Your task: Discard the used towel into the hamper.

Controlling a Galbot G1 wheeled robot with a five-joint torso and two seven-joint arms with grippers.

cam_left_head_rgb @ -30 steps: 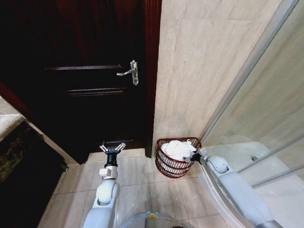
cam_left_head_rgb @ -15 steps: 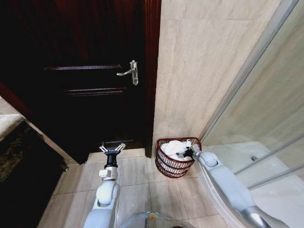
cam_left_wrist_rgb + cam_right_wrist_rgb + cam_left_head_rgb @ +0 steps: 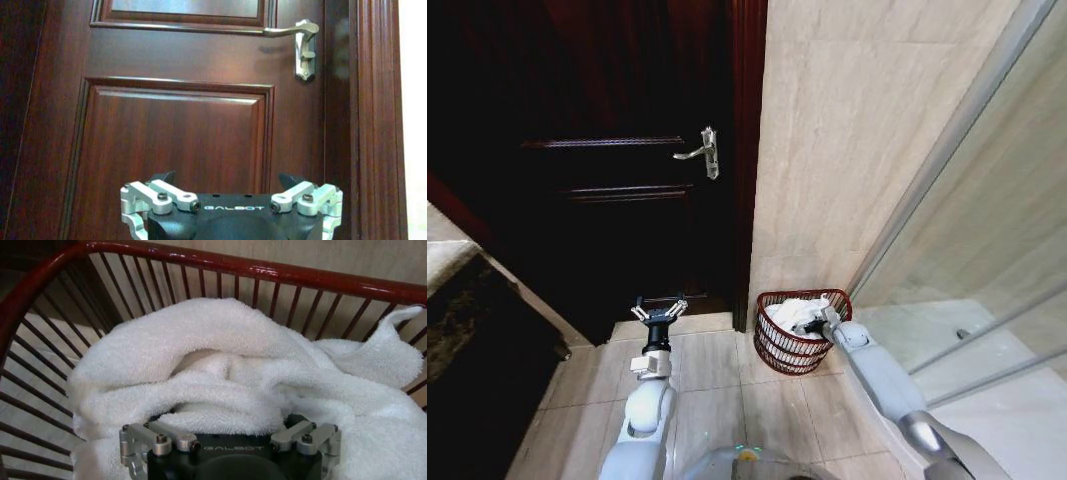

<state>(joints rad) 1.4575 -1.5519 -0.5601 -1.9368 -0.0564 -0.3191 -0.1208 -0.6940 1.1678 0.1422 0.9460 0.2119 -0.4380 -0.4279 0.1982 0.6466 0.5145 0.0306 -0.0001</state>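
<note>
Head view: low and a bit right of middle, the right gripper (image 3: 819,322) is down in the red hamper (image 3: 779,350), its fingers buried in the white towel (image 3: 792,312); it is open, not gripping.

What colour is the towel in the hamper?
Plain white fluffy terry towel, no pattern, lying inside the dark red wire hamper; clearest in the right wrist view.

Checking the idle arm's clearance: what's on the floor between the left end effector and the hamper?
Nothing: in the head view, only bare floor tile and the foot of the door frame lie between the left end effector and the hamper.
</note>
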